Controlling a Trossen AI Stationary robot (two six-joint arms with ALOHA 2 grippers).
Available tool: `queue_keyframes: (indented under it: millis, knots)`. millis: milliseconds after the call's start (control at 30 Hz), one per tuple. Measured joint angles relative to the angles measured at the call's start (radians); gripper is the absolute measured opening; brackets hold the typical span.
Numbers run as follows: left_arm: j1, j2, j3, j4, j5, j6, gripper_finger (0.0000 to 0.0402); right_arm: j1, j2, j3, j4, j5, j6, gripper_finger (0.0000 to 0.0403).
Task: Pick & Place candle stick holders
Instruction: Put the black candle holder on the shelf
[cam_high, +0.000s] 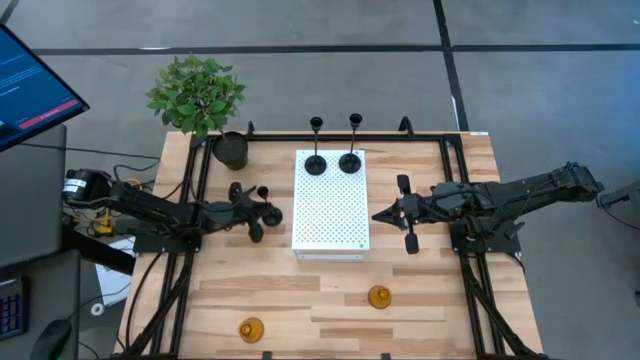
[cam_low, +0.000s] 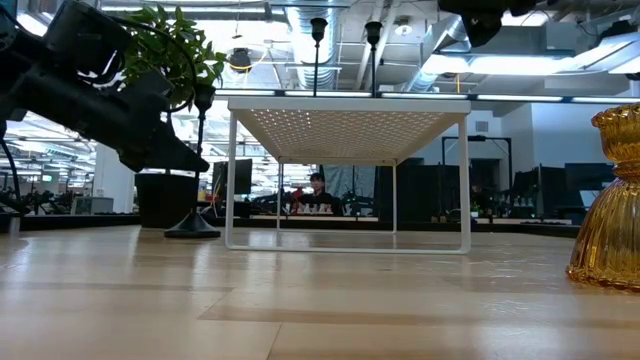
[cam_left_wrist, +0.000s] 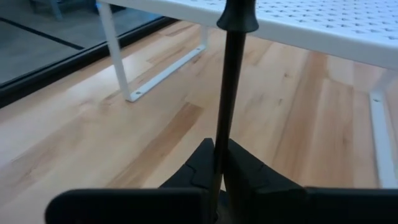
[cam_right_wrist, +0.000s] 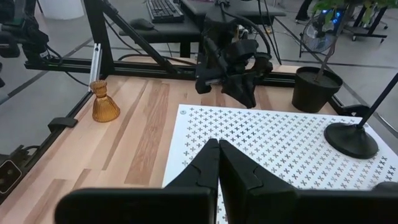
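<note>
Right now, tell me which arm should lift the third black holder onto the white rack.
Left. Its gripper is shut on that black holder beside the white rack; the right gripper is shut, empty.

The wooden bench (cam_high: 330, 300) stood on a grey floor (cam_high: 300, 25) crossed by dark lines. A monitor (cam_high: 30, 85) with a blue screen sat beyond the bench's left edge, with a keyboard (cam_high: 10, 305) nearer its front left corner. Across the bench, the low view opened into a wide office hall: exposed ducts and pipes (cam_low: 300, 30) under the ceiling, bright strip lights (cam_low: 520, 62), dark desks, and a person (cam_low: 318, 185) seated far off.
</note>
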Motion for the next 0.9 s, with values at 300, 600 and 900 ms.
queue_keyframes:
  millis: [300,600,900]
  knots:
    - [-0.007,-0.034,0.080,-0.110,-0.001,0.051,0.0017,0.000,0.000,0.000,-0.006,0.000,0.000,0.0000]
    - [-0.007,-0.081,0.380,-0.575,-0.125,0.101,0.0017,0.000,0.000,0.000,-0.017,-0.002,0.000,0.0000]
    - [-0.008,-0.079,0.636,-0.572,-0.101,0.317,0.0017,0.000,0.000,0.000,-0.034,-0.002,0.000,0.0000]
